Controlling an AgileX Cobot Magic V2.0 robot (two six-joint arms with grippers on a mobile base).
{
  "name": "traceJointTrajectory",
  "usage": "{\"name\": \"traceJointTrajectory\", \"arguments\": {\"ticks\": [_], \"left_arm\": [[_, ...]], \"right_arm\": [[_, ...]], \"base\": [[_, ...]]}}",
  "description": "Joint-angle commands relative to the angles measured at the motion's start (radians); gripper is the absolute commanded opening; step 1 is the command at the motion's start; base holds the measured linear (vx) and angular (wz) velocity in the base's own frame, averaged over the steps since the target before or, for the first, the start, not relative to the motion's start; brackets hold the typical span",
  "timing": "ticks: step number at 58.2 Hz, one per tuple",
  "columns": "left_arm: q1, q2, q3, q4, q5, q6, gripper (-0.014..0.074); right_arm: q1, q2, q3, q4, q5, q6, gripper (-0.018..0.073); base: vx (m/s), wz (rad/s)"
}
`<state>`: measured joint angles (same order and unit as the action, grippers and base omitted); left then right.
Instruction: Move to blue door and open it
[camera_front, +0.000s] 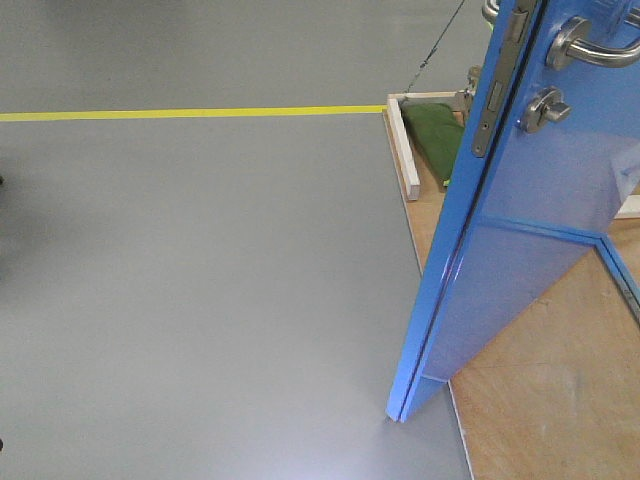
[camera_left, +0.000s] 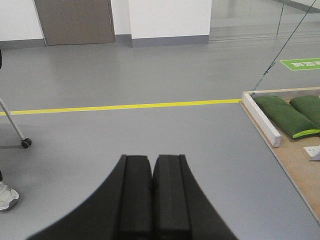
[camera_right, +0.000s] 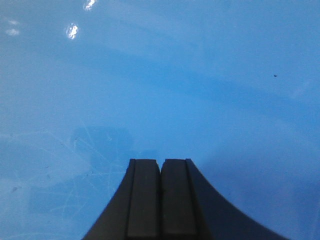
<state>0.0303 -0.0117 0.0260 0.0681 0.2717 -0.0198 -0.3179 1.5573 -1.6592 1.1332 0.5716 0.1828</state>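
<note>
Both are pressed closed, holding nothing: the left end effector (camera_left: 152, 161) over grey floor (camera_left: 150, 130), the right end effector (camera_right: 160, 164) close against the blue door (camera_right: 160, 75). The door stands at right, its latch edge out over the floor, with its lever handle (camera_front: 590, 45) high up. A yellow line (camera_front: 190, 113) runs beyond.

The grey floor (camera_front: 200, 300) is smooth and shiny. A yellow line (camera_front: 190, 113) runs across its far side. On the right lies a flat wooden board (camera_front: 540, 400), its edge under the bottom corner of the blue door (camera_front: 540, 250). A white wooden bar (camera_front: 408, 160) and green bags (camera_front: 432, 140) lie on the board's far corner. At the floor's left edge are a small black wheel (camera_left: 26, 143) and a white shoe (camera_left: 7, 196).
</note>
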Motion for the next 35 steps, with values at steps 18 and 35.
{"name": "traceJointTrajectory", "arguments": {"ticks": [18, 35], "left_arm": [[0.001, -0.014, -0.027, -0.003, -0.081, -0.007, 0.0073], [0.001, -0.014, -0.027, -0.003, -0.081, -0.007, 0.0073]], "right_arm": [[-0.001, -0.038, -0.033, 0.033, -0.038, -0.012, 0.0011], [-0.001, -0.038, -0.033, 0.033, -0.038, -0.012, 0.0011]], "base": [[0.00, 0.02], [0.02, 0.06]]}}
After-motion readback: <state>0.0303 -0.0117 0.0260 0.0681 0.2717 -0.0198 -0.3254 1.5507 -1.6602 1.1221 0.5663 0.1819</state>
